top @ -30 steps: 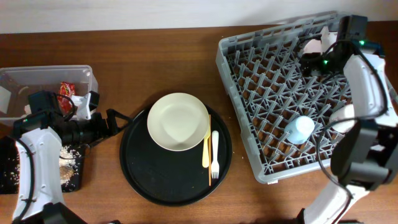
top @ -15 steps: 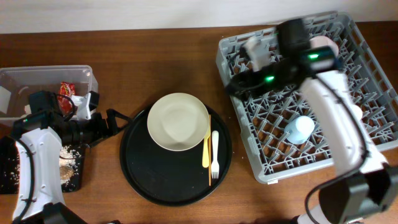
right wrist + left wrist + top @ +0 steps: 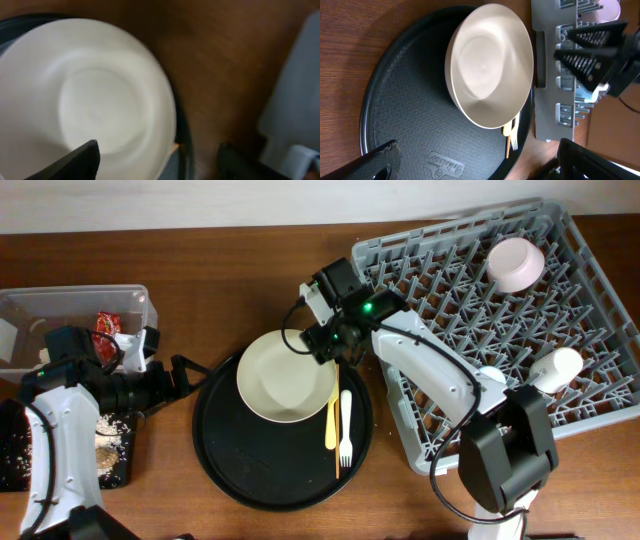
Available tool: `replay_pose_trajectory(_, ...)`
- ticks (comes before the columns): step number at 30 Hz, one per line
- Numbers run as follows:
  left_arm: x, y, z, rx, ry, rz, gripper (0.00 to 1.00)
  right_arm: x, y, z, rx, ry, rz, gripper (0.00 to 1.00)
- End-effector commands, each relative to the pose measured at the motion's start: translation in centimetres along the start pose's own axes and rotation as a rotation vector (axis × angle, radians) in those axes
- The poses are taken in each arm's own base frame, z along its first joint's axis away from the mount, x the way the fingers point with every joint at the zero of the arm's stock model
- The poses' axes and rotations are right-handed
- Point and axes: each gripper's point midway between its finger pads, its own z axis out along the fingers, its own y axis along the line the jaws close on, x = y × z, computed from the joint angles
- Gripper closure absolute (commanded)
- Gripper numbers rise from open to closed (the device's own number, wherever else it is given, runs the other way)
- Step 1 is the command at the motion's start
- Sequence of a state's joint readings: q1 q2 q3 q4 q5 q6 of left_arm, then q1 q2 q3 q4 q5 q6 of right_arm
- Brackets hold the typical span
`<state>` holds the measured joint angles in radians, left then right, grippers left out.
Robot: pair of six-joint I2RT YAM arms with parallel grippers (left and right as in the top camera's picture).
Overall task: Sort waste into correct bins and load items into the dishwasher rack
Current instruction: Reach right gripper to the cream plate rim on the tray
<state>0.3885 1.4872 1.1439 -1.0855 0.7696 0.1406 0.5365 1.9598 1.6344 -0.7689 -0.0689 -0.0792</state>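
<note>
The large cream plate lies flat on the round black tray, toward its upper half; in the left wrist view the plate shows bare and clean. Just beside its right edge lie the thin yellow utensil and the white plastic fork, side by side on the tray and running lengthwise down it.

The right gripper hangs over the plate's upper right rim; in its own camera the two dark fingers stand wide apart with nothing between them.

To the right, the grey dishwasher rack sits skewed on the wooden table; the pink bowl rests near its far corner and the small cream cup near its right side.

The left gripper hovers at the tray's left edge, its jaws spread and empty. Behind it the clear plastic tub holds the red wrapper; the black rectangular tray below carries scattered rice grains.
</note>
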Motion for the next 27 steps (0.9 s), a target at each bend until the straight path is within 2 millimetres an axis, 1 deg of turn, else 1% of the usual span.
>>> replay_pose_trajectory(1, -0.4, -0.1, -0.3, 0.004, -0.011, 0.005, 0.01, -3.3, -4.3, -2.5, 0.147, -0.088, 0.048, 0.40)
replay_pose_trajectory(3, -0.4, -0.1, -0.3, 0.004, -0.011, 0.005, 0.00, -2.7, -5.8, -2.3, 0.138, -0.079, 0.132, 0.63)
replay_pose_trajectory(5, -0.4, -0.1, -0.3, 0.004, -0.011, 0.005, 0.01, -2.2, -6.2, -1.4, 0.079, -0.063, 0.159, 0.88)
replay_pose_trajectory(6, -0.4, -0.1, -0.3, 0.004, -0.011, 0.005, 0.00, -2.2, -6.4, -0.9, 0.076, -0.060, 0.163, 0.92)
replay_pose_trajectory(8, -0.4, -0.1, -0.3, 0.004, -0.011, 0.005, 0.00, -2.3, -6.9, -0.1, 0.087, -0.066, 0.164, 0.92)
replay_pose_trajectory(10, -0.4, -0.1, -0.3, 0.004, -0.011, 0.005, 0.01, -2.4, -9.0, 0.8, 0.179, -0.074, 0.174, 0.92)
replay_pose_trajectory(13, -0.4, -0.1, -0.3, 0.004, -0.011, 0.005, 0.01, -2.2, -11.3, 1.7, 0.220, -0.083, 0.209, 0.92)
replay_pose_trajectory(14, -0.4, -0.1, -0.3, 0.004, -0.011, 0.005, 0.01, -2.1, -13.0, 1.6, 0.260, -0.096, 0.279, 0.92)
replay_pose_trajectory(15, -0.4, -0.1, -0.3, 0.004, -0.011, 0.005, 0.00, -1.7, -15.2, 1.3, 0.298, -0.111, 0.366, 0.94)
replay_pose_trajectory(16, -0.4, -0.1, -0.3, 0.004, -0.011, 0.005, 0.01, -1.5, -16.6, 1.2, 0.307, -0.126, 0.414, 0.94)
replay_pose_trajectory(17, -0.4, -0.1, -0.3, 0.004, -0.011, 0.005, 0.00, -1.4, -17.8, 1.0, 0.317, -0.140, 0.434, 0.95)
replay_pose_trajectory(19, -0.4, -0.1, -0.3, 0.004, -0.011, 0.005, 0.01, -1.1, -19.2, 0.8, 0.328, -0.148, 0.457, 0.94)
replay_pose_trajectory(20, -0.4, -0.1, -0.3, 0.004, -0.011, 0.005, 0.01, -1.2, -19.6, 0.7, 0.321, -0.159, 0.462, 0.95)
replay_pose_trajectory(22, -0.4, -0.1, -0.3, 0.004, -0.011, 0.005, 0.00, -2.7, -18.6, 0.8, 0.246, -0.208, 0.433, 0.96)
replay_pose_trajectory(23, -0.4, -0.1, -0.3, 0.004, -0.011, 0.005, 0.00, -3.4, -17.6, 0.7, 0.181, -0.227, 0.425, 0.96)
replay_pose_trajectory(24, -0.4, -0.1, -0.3, 0.004, -0.011, 0.005, 0.01, -3.8, -17.1, 0.6, 0.144, -0.237, 0.419, 0.96)
replay_pose_trajectory(25, -0.4, -0.1, -0.3, 0.004, -0.011, 0.005, 0.00, -4.9, -15.3, 0.5, 0.038, -0.264, 0.401, 0.96)
replay_pose_trajectory(26, -0.4, -0.1, -0.3, 0.004, -0.011, 0.005, 0.01, -5.4, -13.9, 0.4, -0.035, -0.275, 0.386, 0.96)
replay_pose_trajectory(27, -0.4, -0.1, -0.3, 0.004, -0.011, 0.005, 0.01, -5.5, -13.1, 0.6, -0.061, -0.269, 0.378, 0.96)
